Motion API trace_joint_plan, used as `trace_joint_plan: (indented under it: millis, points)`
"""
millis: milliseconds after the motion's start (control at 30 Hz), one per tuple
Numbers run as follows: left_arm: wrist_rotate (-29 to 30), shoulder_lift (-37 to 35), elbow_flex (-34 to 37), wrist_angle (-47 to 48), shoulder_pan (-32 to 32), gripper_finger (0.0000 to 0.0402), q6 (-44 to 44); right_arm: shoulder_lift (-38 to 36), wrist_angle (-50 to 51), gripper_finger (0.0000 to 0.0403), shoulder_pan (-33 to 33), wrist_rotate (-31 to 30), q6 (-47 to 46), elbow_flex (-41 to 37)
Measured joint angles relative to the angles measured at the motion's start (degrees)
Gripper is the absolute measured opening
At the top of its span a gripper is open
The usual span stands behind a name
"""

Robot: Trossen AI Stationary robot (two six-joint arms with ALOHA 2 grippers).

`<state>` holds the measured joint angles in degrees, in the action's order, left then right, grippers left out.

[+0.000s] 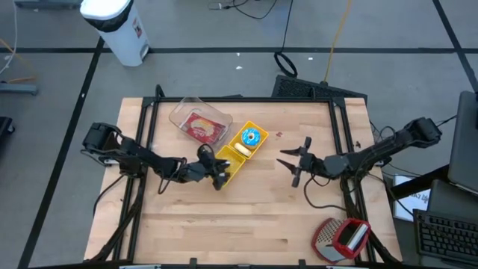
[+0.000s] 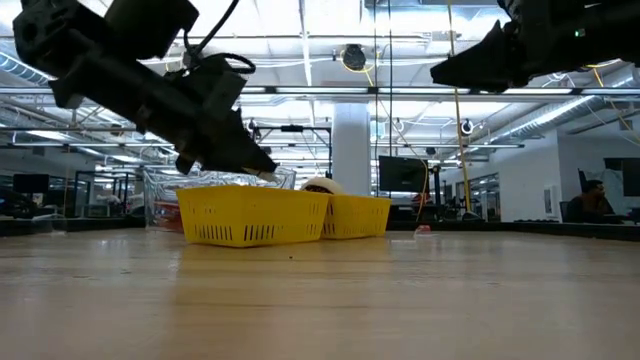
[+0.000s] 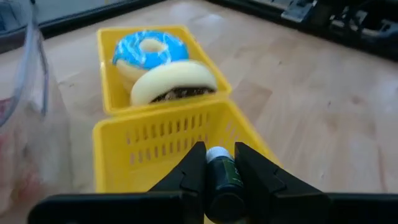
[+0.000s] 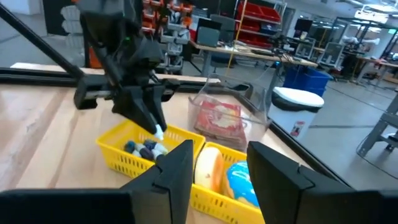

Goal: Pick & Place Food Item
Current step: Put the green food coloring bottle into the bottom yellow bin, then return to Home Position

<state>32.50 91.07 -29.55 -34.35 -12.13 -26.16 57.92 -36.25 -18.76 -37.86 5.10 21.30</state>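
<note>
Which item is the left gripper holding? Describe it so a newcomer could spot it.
Find the yellow basket mid-table, beside the clear container. Over its near compartment, the left gripper pinches a small dark green bottle with a white cap, unlike the blue donut in the other compartment.

The high view looks straight down on the whole pale wooden bench [image 1: 246,202] and both arms. The low view sits at bench-top height, facing level across the boards into the room behind. The left wrist view looks close past its own hand [image 3: 220,171] into the yellow slotted plastic two-part basket [image 3: 155,140]. The right wrist view faces that same basket from farther off. All four views share the basket.
</note>
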Motion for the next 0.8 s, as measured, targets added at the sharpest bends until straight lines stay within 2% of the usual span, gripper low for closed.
trace_joint_plan:
  millis: [133, 300, 367, 600, 700, 800]
  points:
    - [-0.8, 0.0, 0.9, 0.2, 0.1, 0.0059, 0.4, 0.0, -0.8, 0.0139, 0.9, 0.1, 0.1, 0.0]
    - [-4.8, 0.0, 0.9, 0.2, 1.0, 0.006, 0.6, 0.0, -1.3, 0.0139, 1.2, 0.1, 0.1, 0.1]
    - [-4.9, 0.0, 0.9, -0.1, 0.9, 0.0084, 0.4, 0.0, -1.3, 0.0139, 1.2, 0.4, 0.2, 0.1]
    - [-4.6, 0.0, 0.9, 1.6, 0.9, 0.0206, 1.0, 0.1, -0.8, 0.0139, 1.1, 0.5, 1.6, 0.1]
    - [-4.6, -1.0, 0.9, 2.1, 0.9, 0.0237, 1.3, 0.0, -1.0, 0.0139, 1.3, 0.5, 2.1, -0.3]
    - [-6.4, -5.1, 0.8, 4.4, 0.9, 0.0258, 4.0, 0.1, -1.6, 0.0139, 1.2, 0.5, 1.5, -0.6]
